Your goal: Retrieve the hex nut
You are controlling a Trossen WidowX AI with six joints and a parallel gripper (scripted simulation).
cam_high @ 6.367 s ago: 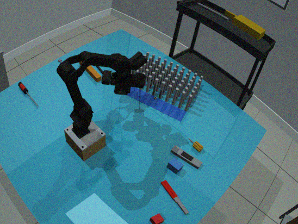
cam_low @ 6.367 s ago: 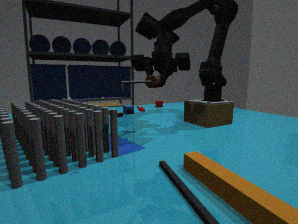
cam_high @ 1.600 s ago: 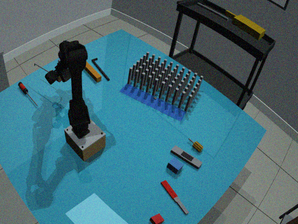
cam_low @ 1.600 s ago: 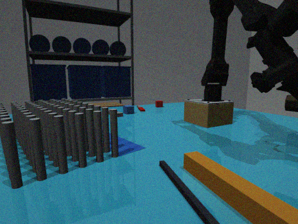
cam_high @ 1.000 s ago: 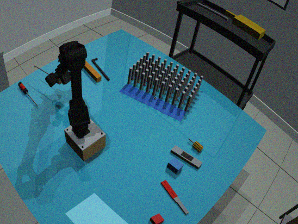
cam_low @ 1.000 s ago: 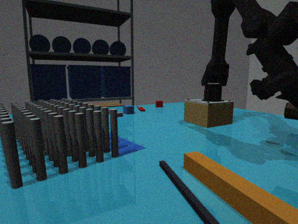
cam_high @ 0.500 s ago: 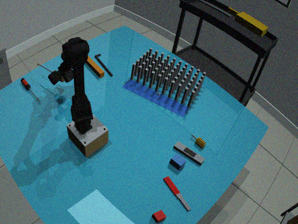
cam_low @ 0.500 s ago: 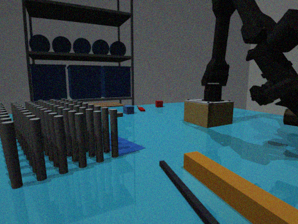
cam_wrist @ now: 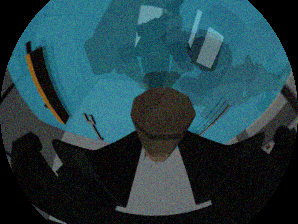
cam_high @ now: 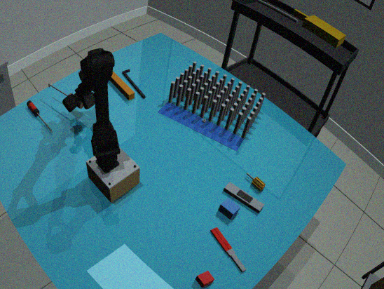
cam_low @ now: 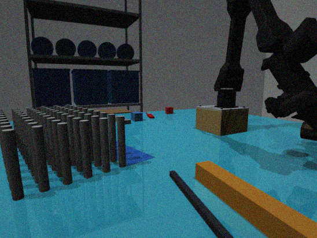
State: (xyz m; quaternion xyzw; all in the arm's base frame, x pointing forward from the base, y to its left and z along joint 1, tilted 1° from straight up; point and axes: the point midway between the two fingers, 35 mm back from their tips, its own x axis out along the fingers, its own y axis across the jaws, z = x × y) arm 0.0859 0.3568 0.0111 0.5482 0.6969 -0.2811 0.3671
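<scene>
The hex nut [cam_high: 204,121] lies on the blue taped strip [cam_high: 229,140] [cam_low: 144,156], just in front of the first row of spacers. The metal spacers [cam_high: 189,97] [cam_low: 65,153] stand upright in rows; none looks tipped. My gripper [cam_wrist: 159,132] is shut on the brown handle [cam_wrist: 162,112] of a hook tool, held above the table at the far left of the top view, well away from the strip. The tool's thin rod [cam_high: 59,90] sticks out with a short bend at its end. The fingers are dark and hard to make out in the top and exterior views.
An orange bar [cam_high: 122,85] [cam_low: 246,193] and black hex key [cam_high: 134,83] [cam_low: 199,205] lie between arm and spacers. A red screwdriver [cam_high: 32,108] lies beyond the gripper. A yellow screwdriver [cam_high: 258,183], grey bar [cam_high: 232,191], blue block [cam_high: 229,209], red-handled tool [cam_high: 221,239] and red block [cam_high: 205,278] lie opposite.
</scene>
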